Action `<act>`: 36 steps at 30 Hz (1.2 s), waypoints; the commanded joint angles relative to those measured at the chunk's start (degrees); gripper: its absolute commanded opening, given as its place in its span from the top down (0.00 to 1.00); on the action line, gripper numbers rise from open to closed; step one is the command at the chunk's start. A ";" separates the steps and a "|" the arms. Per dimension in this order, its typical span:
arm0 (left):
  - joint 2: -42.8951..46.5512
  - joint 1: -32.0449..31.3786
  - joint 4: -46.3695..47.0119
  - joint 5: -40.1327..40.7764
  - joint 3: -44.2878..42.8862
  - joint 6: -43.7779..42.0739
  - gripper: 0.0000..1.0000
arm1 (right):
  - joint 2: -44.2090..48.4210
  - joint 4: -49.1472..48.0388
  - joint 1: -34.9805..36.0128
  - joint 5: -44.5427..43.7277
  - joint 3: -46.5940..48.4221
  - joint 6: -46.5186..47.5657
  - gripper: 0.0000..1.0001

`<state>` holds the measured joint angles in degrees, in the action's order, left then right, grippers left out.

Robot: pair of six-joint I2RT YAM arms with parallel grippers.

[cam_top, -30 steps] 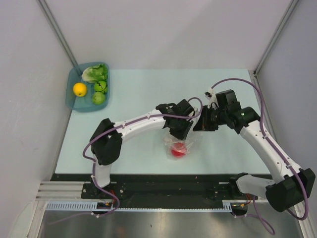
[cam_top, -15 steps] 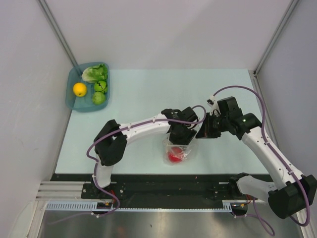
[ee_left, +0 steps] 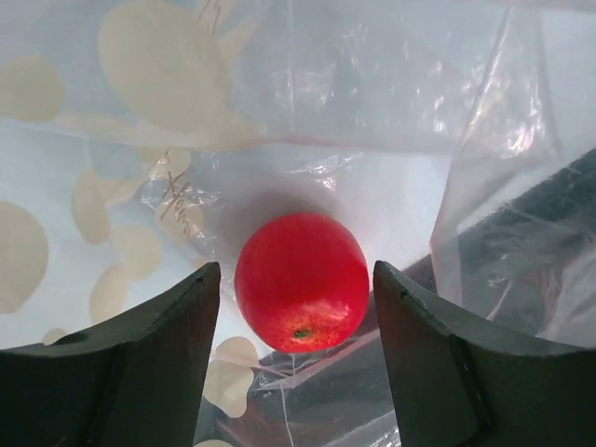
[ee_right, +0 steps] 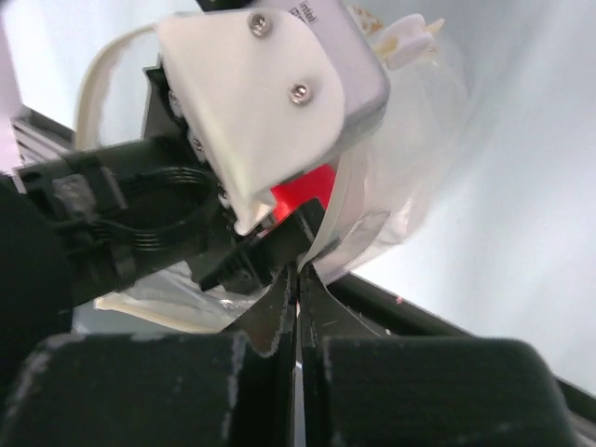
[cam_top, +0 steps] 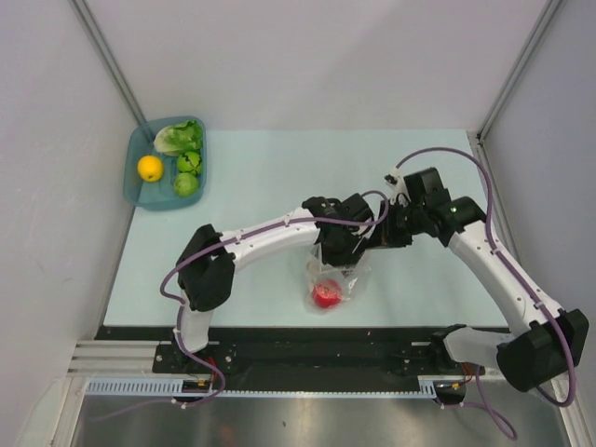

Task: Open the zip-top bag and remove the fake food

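The zip-top bag (cam_top: 337,276), clear with pale dots, hangs open at the table's middle front. A red round fake food (cam_top: 325,295) lies inside it. My left gripper (cam_top: 337,250) reaches into the bag's mouth. In the left wrist view it (ee_left: 294,272) is open, its jaws on either side of the red piece (ee_left: 300,279) and not touching it, with bag film (ee_left: 168,65) all round. My right gripper (cam_top: 376,237) is shut on the bag's right edge. In the right wrist view its jaws (ee_right: 299,272) pinch the white zip strip (ee_right: 346,209).
A teal tray (cam_top: 133,160) at the back left holds a lettuce leaf (cam_top: 179,138), a yellow fruit (cam_top: 150,168) and two green fruits (cam_top: 187,173). The left wrist's white housing (ee_right: 275,84) fills the right wrist view. The table's black front edge (cam_top: 307,332) lies just below the bag.
The left gripper has opened wider in the bag. The bag and red piece have shifted slightly toward the front left. The right gripper has kept its hold and moved a little.
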<state>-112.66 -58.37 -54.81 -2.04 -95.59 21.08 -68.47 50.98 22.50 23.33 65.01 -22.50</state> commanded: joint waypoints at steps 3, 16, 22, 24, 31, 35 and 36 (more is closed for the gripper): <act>0.60 3.43 -0.65 -1.30 -6.88 0.10 0.30 | -7.29 -2.47 -0.18 -2.06 15.04 3.95 1.00; 1.04 4.14 4.71 -12.19 2.33 -0.17 0.28 | -1.86 -4.58 0.17 -1.27 3.73 2.55 1.00; 1.48 3.96 4.54 -16.41 3.92 -1.56 0.23 | 0.52 -4.31 0.00 -1.71 0.12 2.46 1.00; 1.39 3.79 3.39 -16.76 4.09 -2.01 0.22 | 0.53 -4.31 -0.09 -1.54 -0.85 2.46 1.00; -0.19 1.78 0.67 -16.50 5.50 -4.47 0.25 | 0.79 -4.93 -0.79 -1.36 -1.91 2.55 1.00; -1.42 0.28 1.19 -17.73 7.35 -4.91 0.31 | 1.14 -5.28 -1.49 -1.01 -3.13 2.64 1.00; -1.68 0.01 1.54 -18.17 8.13 -5.00 0.30 | 1.23 -5.45 -1.50 -0.83 -3.40 2.64 1.00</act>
<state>-112.86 -55.86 -52.90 -17.43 -89.54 19.05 -68.69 48.10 21.56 22.13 62.46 -19.90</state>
